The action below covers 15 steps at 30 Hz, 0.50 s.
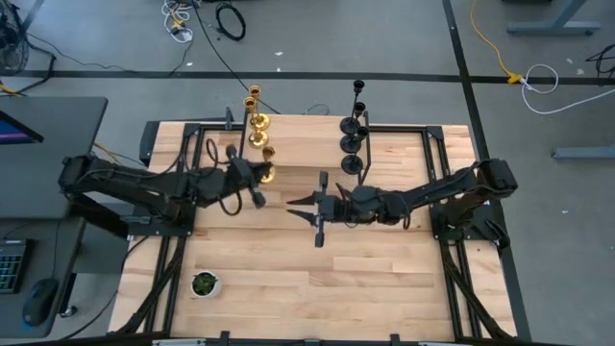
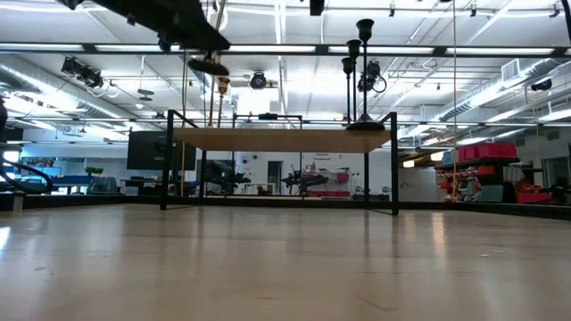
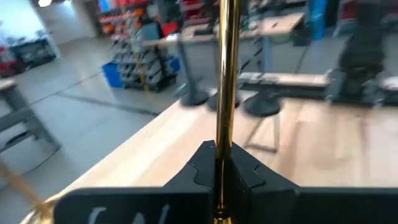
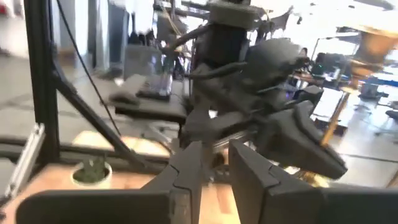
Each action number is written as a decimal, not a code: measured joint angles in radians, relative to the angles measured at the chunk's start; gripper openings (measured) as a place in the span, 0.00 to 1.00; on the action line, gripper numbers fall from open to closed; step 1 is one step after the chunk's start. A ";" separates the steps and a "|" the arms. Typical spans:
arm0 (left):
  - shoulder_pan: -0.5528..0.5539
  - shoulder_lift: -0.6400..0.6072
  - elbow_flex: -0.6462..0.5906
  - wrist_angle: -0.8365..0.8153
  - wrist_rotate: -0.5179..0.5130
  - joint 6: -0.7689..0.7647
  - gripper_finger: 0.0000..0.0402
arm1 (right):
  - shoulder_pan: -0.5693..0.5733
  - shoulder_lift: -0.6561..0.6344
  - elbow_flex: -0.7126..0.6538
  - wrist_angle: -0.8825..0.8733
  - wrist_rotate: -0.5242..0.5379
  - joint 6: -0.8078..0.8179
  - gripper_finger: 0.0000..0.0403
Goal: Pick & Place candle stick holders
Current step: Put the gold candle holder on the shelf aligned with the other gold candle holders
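My left gripper [image 1: 258, 181] is shut on a gold candle stick holder [image 3: 227, 74] at the table's far left. The low view shows this holder's round base [image 2: 207, 64] above the table top. Two other gold holders [image 1: 258, 122] stand on their bases near the far edge behind it. Three black holders [image 1: 352, 144] stand in a row at the far middle and also show in the low view [image 2: 361, 71]. My right gripper [image 1: 296, 207] is open and empty at mid-table, pointing toward the table's left; it also shows in its own wrist view [image 4: 214, 168]. My left gripper pinches the gold holder's slim stem [image 3: 222, 134] between its two fingers. The fingers lie level across the stem, coming from the table's left side. The holder stands upright in the hold, with its base [image 2: 207, 64] lifted clear of the table.
A small white pot with a green plant [image 1: 204, 284] stands near the table's front left corner. A black frame [image 1: 144, 135] runs round the table's edges. Bare wood lies across the near half of the table [image 1: 317, 288].
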<state>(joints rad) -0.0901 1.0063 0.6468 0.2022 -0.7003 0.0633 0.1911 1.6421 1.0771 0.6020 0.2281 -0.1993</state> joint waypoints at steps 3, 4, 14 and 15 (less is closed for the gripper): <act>0.047 -0.006 0.000 -0.035 0.030 -0.020 0.03 | 0.024 -0.011 0.000 -0.026 0.087 -0.020 0.19; 0.064 -0.010 0.000 -0.054 0.035 -0.026 0.03 | 0.030 -0.013 0.000 -0.030 0.119 -0.023 0.19; 0.235 -0.013 -0.001 -0.132 0.079 -0.109 0.03 | 0.092 -0.013 0.000 -0.068 0.255 -0.036 0.19; 0.249 -0.013 -0.001 -0.132 0.079 -0.112 0.03 | 0.096 -0.013 0.000 -0.068 0.265 -0.044 0.19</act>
<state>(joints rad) 0.1591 0.9928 0.6460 0.0706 -0.6212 -0.0491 0.2869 1.6287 1.0767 0.5339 0.4933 -0.2432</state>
